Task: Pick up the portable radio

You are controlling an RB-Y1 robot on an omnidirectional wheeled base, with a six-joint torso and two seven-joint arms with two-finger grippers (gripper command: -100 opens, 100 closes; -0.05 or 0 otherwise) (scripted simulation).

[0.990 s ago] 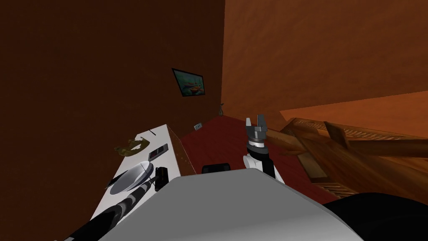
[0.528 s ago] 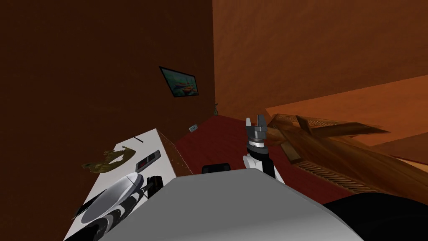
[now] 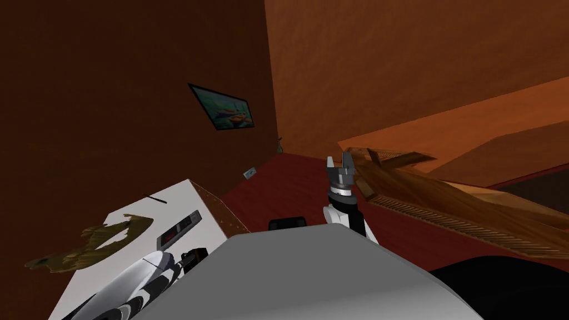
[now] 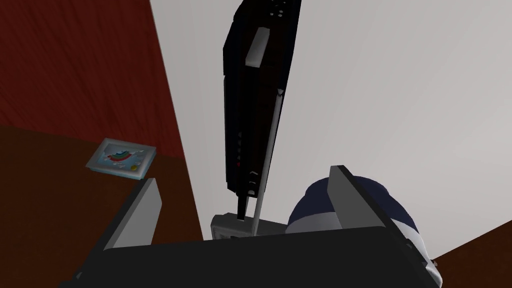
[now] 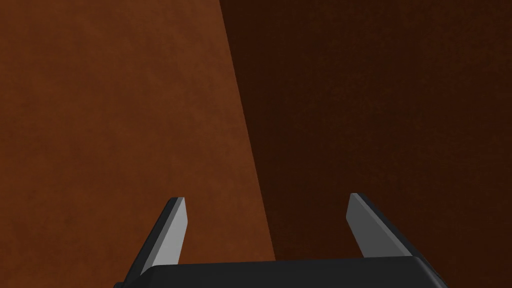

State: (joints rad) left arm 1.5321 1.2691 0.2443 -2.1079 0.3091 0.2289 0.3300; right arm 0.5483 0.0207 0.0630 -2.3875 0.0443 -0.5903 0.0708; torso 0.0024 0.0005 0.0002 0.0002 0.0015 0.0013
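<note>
The portable radio (image 3: 179, 227) is a black box with a silver handle, lying on a white table (image 3: 133, 211) at my left. In the left wrist view the radio (image 4: 252, 100) stretches away from the hand, a thin silver antenna (image 4: 269, 150) along its side. My left gripper (image 3: 193, 257) hovers at its near end, open; the radio's near end shows between the fingers (image 4: 140, 212), neither pressing it. My right gripper (image 3: 340, 163) is raised ahead of my chest, open and empty (image 5: 265, 215).
A round dark-blue and white thing (image 4: 360, 215) and a small grey box (image 4: 227, 230) sit close by the left hand. An olive-green object (image 3: 94, 244), a thin pen (image 3: 154, 198) and a pale bowl (image 3: 128, 280) share the table. Slatted wooden furniture (image 3: 444, 205) stands right.
The whole head picture has shifted: I have turned, so the table has slid to the lower left and grown larger. The right gripper keeps its pose; the left gripper stays by the radio.
</note>
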